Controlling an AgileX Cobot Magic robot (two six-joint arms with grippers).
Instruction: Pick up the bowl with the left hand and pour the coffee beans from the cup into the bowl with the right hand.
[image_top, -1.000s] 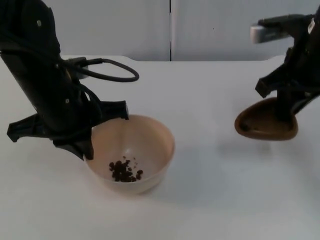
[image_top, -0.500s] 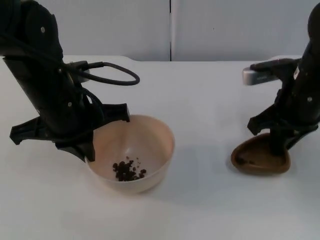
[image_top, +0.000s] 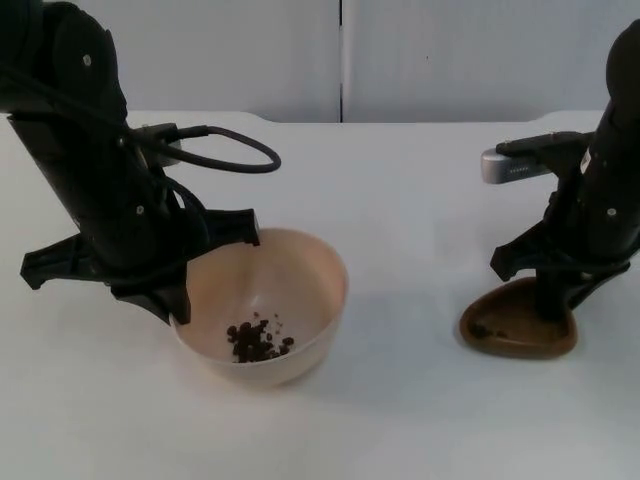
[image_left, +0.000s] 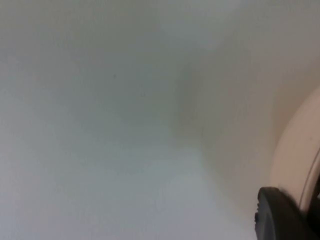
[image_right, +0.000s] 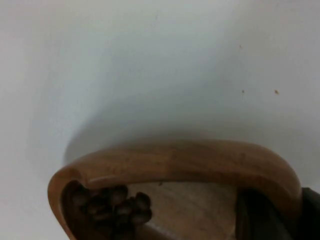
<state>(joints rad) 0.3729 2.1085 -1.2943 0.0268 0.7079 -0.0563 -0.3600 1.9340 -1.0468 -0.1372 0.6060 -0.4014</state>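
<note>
Bowl (image_top: 262, 308) on table (image_top: 400, 200), beans (image_top: 256, 340) inside; left gripper (image_top: 175, 290) pinches its rim. Brown cup (image_top: 517, 330) on table at right, few beans left; right gripper (image_top: 552, 305) pinches its rim.

This looked like a robot lab or test bench rather than a home or kitchen. A plain white table (image_top: 400, 200) ran back to a bare grey partition wall (image_top: 480, 55), split by one dark vertical seam, with no cupboards, stove or household things beside it. Two black robot arms stood over the table, one at each side, in front of the wall. On the table sat just a cream bowl (image_top: 262, 305) holding a few coffee beans (image_top: 256, 340) and, well apart from it, a brown wooden cup (image_top: 518, 325), laid out like props for a trial.
</note>
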